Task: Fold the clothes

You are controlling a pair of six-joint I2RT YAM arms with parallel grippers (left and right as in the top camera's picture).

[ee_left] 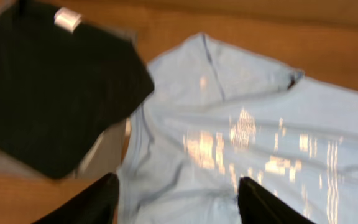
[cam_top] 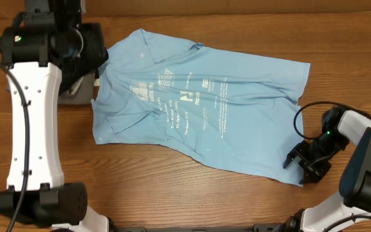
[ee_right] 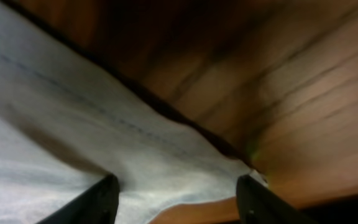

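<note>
The right gripper [ee_right: 178,202] has its jaws spread wide, nothing clamped, low at the hem corner of the light blue T-shirt [cam_top: 198,103]. The left gripper [ee_left: 178,199] hangs above the shirt's collar end, jaws likewise parted and empty. The shirt lies spread print-up across the wooden desk [cam_top: 172,200]; beside its collar end a black shirt [ee_left: 48,87] rests on grey cloth [ee_left: 101,155].
</note>
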